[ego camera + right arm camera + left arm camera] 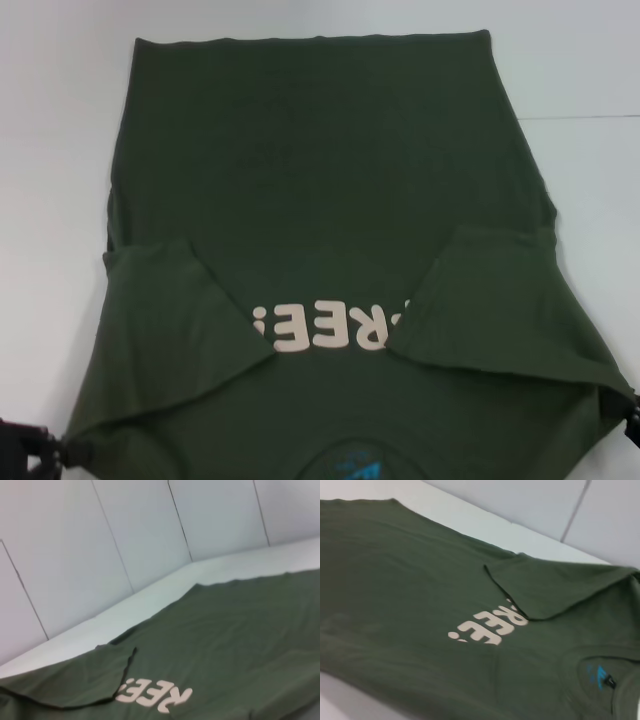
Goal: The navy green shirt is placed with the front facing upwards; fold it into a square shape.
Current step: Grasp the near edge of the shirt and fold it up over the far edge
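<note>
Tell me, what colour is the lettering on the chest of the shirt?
The lettering on the navy green shirt is pale pinkish-cream, clearest in the head view.

navy green shirt (330,170): dark olive | lettering (325,325): pale pinkish | neck label (601,675): blue, black | table (60,120): white

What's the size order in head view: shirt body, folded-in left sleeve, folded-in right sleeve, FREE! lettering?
1. Shirt body.
2-3. Left sleeve and right sleeve: look alike, not ranked.
4. FREE! lettering, its end tucked under the right sleeve.
</note>
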Motion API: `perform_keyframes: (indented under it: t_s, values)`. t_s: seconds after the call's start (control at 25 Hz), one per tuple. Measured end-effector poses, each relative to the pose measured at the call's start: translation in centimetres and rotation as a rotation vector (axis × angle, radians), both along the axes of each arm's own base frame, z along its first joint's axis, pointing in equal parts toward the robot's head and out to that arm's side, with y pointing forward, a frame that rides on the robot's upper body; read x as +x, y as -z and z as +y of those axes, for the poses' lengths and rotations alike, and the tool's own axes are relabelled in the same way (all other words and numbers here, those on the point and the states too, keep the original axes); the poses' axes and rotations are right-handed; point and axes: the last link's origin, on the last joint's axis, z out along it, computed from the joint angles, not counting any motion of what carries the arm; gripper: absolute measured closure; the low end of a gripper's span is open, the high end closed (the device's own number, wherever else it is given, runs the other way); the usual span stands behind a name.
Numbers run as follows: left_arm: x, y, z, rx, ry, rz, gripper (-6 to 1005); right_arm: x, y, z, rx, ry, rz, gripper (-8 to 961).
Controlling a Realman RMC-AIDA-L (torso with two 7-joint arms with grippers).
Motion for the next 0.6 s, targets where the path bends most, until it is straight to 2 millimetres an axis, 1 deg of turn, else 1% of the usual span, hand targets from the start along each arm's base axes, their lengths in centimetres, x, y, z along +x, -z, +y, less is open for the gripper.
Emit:
perform_keyframes:
  t_s: [0.2,0.28,0.44,0.52,0.6]
  values:
    - [0.4,0.7,-1.8,-0.021,0.111,-0.016,967,0.2,0.2,-2.5,0.035,-0.022,0.004,897]
    - [0.5,0.9,-2.1,-0.019,0.121,-0.021,966,0.6,0.2,-3.7,0.062,0.0,0.002,898]
    - [0.8,0.6,-3.1,-0.019,0.146,-0.061,966,1.0,0.0,-5.5,0.079,0.012,-0.007,898]
    - [0.8,0.3,-3.2,-0.002,0.145,-0.073,966,1.1,-0.1,-5.9,0.088,0.011,-0.013,898]
    - [0.6,-0.1,-3.1,0.035,0.125,-0.075,966,1.0,-0.2,-5.9,0.099,0.012,-0.009,898]
